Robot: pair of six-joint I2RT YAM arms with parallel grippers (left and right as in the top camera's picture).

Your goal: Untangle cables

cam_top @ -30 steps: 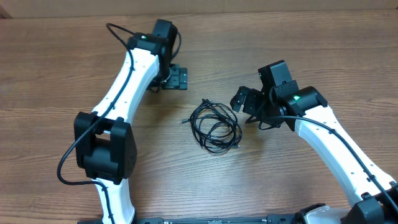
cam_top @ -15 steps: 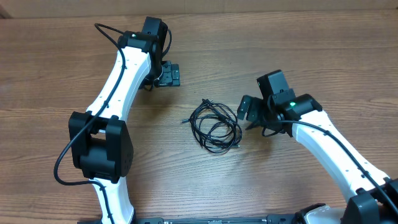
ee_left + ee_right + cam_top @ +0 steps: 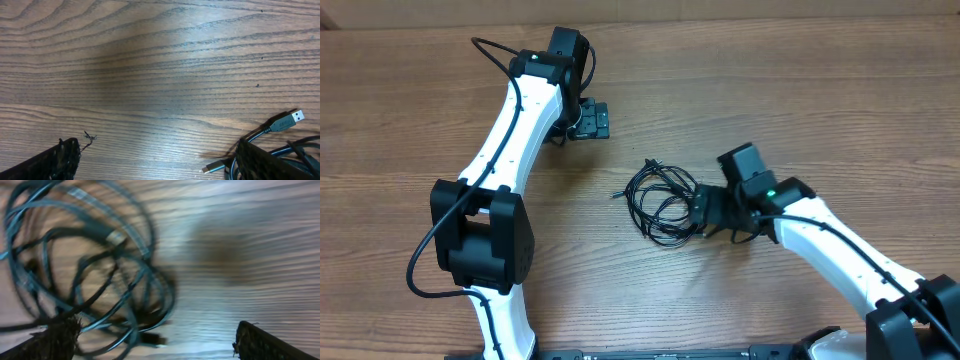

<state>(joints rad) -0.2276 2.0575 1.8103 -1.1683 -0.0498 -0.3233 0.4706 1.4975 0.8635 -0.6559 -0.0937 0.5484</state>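
Black cables (image 3: 665,203) — thin, looped tangle.

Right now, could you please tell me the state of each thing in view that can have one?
cables: tangled in one loose coil, lying flat on the table.
left gripper: open, empty, away from the coil.
right gripper: open, nothing gripped, at the coil's right edge.
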